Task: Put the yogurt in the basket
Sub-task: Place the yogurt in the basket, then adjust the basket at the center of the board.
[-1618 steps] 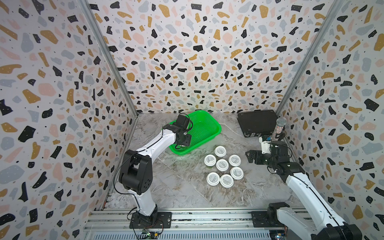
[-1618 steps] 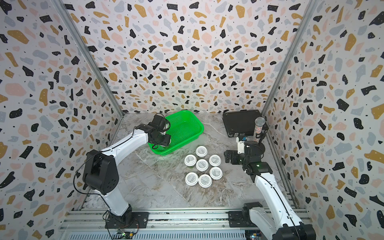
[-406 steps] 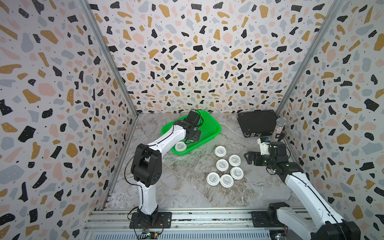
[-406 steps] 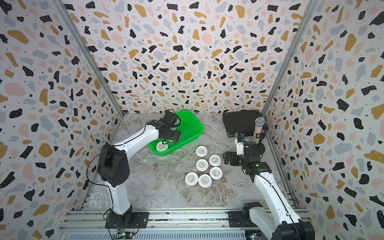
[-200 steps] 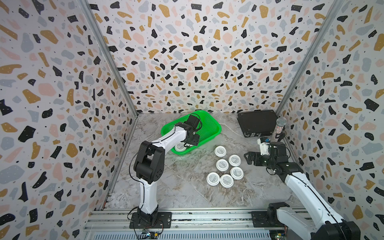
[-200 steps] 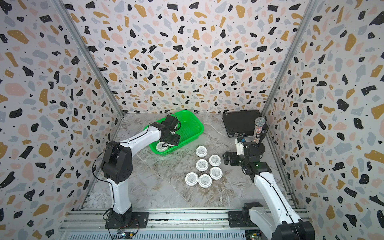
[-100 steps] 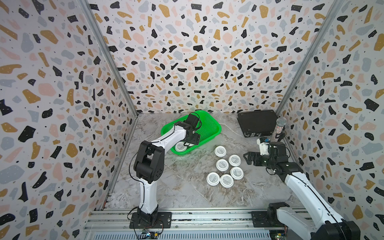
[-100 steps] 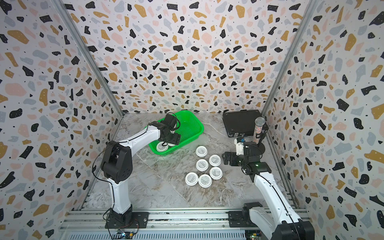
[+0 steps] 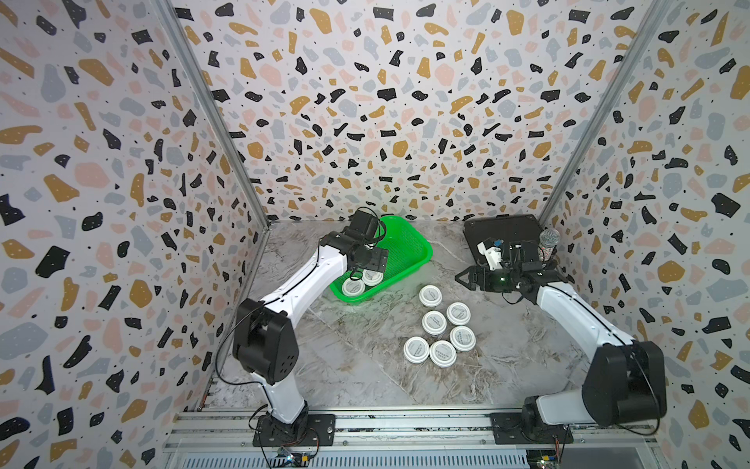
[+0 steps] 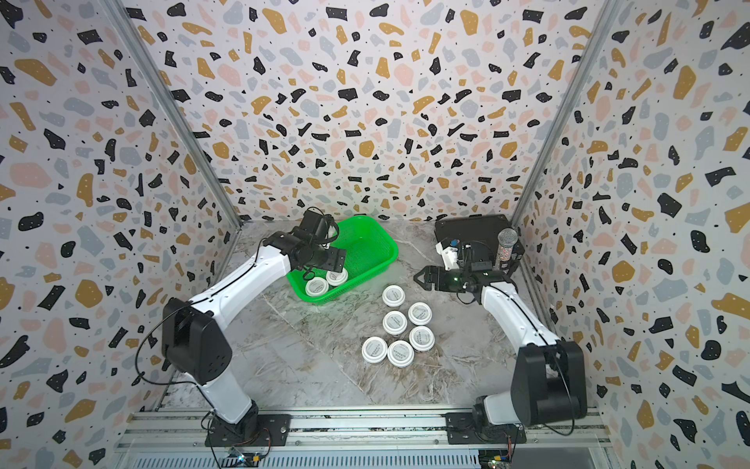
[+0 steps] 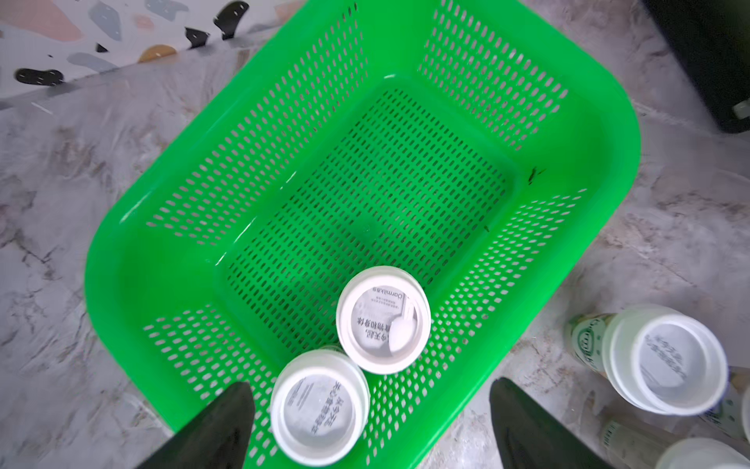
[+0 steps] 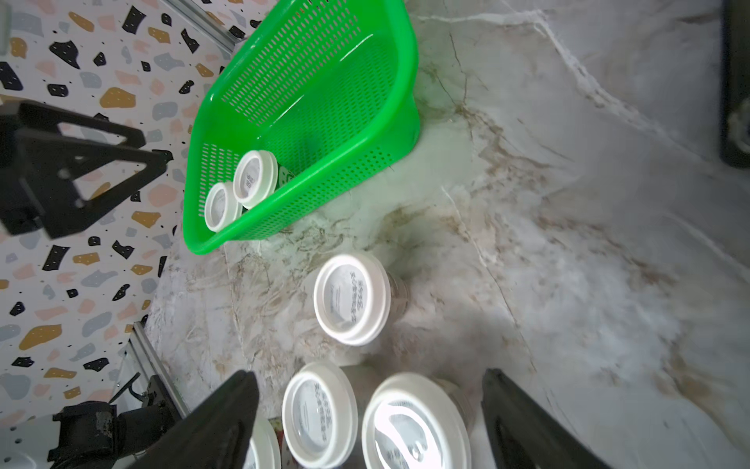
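**Two yogurt cups in basket, six on table; both grippers open**

The left gripper (image 11: 369, 387) is found with its jaws spread wide and nothing clasped. It is held over the end of the basket (image 9: 406, 243) nearest the robot, directly above two yogurt cups (image 9: 353, 286). These are stood upright, lids up, side by side and touching, in that end's corner. In the left wrist view the nearer cup (image 11: 320, 406) is seen between the two fingers but apart from both.

Six more cups are stood upright on the table (image 9: 357, 365), outside the basket. A lone cup (image 9: 430, 295) is set just beside the basket's long wall. The other five (image 9: 434, 322) are clustered closely nearer the robot.

The right gripper (image 9: 462, 279) is likewise found with its jaws apart and nothing held. It hovers near the lone cup, on the side towards the black case (image 9: 503, 231), which lies at the far right corner.
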### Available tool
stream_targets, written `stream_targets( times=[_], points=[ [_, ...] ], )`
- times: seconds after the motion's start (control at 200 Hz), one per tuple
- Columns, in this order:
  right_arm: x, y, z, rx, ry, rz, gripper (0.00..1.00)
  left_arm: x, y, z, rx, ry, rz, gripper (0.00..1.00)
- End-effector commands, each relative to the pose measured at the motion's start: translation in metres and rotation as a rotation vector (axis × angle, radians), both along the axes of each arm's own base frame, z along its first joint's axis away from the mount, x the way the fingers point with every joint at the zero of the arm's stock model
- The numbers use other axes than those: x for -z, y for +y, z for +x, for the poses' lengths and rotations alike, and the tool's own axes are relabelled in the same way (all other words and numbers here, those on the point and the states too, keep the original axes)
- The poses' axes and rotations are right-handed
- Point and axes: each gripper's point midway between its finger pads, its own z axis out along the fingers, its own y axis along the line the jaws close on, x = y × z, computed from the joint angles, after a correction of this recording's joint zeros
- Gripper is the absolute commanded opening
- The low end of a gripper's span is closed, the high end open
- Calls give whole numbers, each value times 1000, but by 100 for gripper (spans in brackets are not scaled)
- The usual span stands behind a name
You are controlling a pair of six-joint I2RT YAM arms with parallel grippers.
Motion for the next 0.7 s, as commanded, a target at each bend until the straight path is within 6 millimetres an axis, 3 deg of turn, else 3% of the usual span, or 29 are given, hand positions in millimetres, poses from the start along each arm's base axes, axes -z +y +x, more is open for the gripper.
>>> stream_targets(
  times=[0.0, 0.125, 0.385, 0.556, 0.696],
  points=[
    [-10, 21, 17, -79, 22, 59, 79, -12, 21, -9, -67, -53, -29, 94],
    [4, 30, 51, -77, 69, 56, 66, -11, 45, -26, -150, -84, -85, 95],
    [25, 44, 115, -77, 98, 59, 65, 15, 93, -46, -334, -93, -240, 99],
    [28, 57, 140, -119, 123, 106, 65, 40, 102, -42, -397, -42, -373, 97],
    [35, 67, 148, -146, 158, 128, 62, 54, 107, -34, -443, -23, -485, 88]
  ],
)
